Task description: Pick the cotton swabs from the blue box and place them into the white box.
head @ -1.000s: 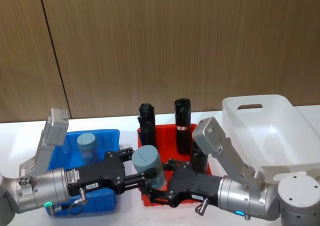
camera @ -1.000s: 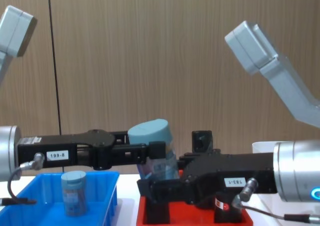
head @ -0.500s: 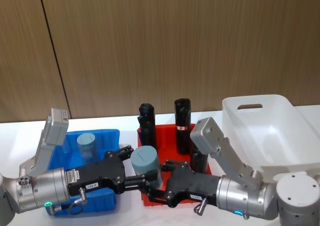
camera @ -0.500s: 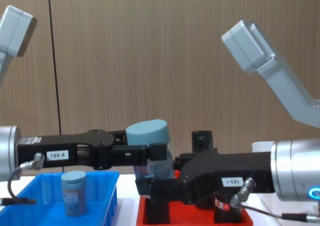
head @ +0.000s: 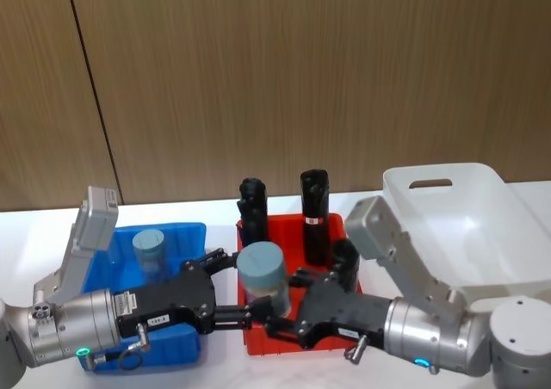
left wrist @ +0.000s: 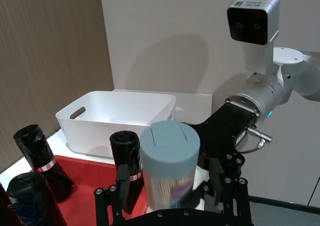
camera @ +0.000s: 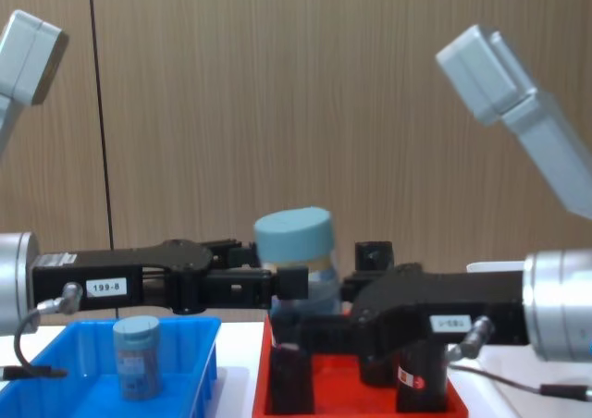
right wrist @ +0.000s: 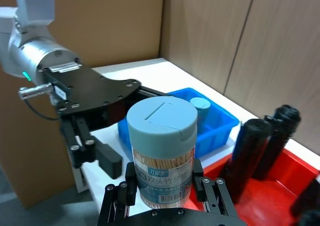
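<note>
Two cotton swabs [head: 261, 268] — one in right pincer [right wrist: 162, 186].

cotton swabs jar [head: 262, 271] now upright, shifted right | left gripper [head: 231, 293] jaws opened | right gripper [right wrist: 161, 186] now clamps it

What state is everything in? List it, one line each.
held jar: roughly upright, lid shut, clamped in right tool
left tool: open, apart from held jar
second jar: upright in blue box
white box: no jar seen inside
black rolls: upright in red tray
</note>
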You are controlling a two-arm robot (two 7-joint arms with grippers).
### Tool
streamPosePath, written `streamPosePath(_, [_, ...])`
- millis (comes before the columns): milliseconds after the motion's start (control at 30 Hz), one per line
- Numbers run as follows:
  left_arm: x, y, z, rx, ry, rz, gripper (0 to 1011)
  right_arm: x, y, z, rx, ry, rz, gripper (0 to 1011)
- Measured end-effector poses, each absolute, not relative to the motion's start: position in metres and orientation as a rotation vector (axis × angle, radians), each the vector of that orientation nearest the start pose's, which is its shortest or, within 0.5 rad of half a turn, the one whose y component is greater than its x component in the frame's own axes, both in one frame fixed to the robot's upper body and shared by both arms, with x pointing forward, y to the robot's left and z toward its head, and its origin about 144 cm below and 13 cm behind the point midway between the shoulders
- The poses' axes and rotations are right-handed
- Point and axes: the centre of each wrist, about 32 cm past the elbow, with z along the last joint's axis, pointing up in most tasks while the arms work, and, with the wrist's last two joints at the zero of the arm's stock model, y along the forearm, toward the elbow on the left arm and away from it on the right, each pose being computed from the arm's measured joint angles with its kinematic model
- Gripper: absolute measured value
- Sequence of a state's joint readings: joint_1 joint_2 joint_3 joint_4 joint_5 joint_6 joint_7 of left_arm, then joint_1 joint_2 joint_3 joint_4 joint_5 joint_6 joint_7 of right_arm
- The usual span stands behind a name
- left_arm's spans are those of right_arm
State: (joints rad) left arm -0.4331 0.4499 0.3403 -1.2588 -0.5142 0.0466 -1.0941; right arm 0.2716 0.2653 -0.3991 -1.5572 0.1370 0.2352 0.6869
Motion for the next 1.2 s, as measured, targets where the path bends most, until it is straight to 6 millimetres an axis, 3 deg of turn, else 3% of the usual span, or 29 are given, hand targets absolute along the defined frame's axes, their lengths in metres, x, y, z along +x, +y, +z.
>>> streamPosePath(333, [0.565, 0.307, 1.199, 0.037, 0.037, 0.324, 1000, 0.509, -0.208, 1.209, -0.206, -0.044, -0.623, 635])
streamPosePath(767, [0.565, 0.307, 1.199, 0.037, 0.037, 0.324, 1000, 0.509, -0.263, 1.220, -0.182, -0.061, -0.816, 635])
streamPosePath(1200, [0.565, 0.307, 1.199, 0.037, 0.037, 0.324, 1000, 0.518, -0.302, 1.223, -0.193, -0.053, -0.978, 635])
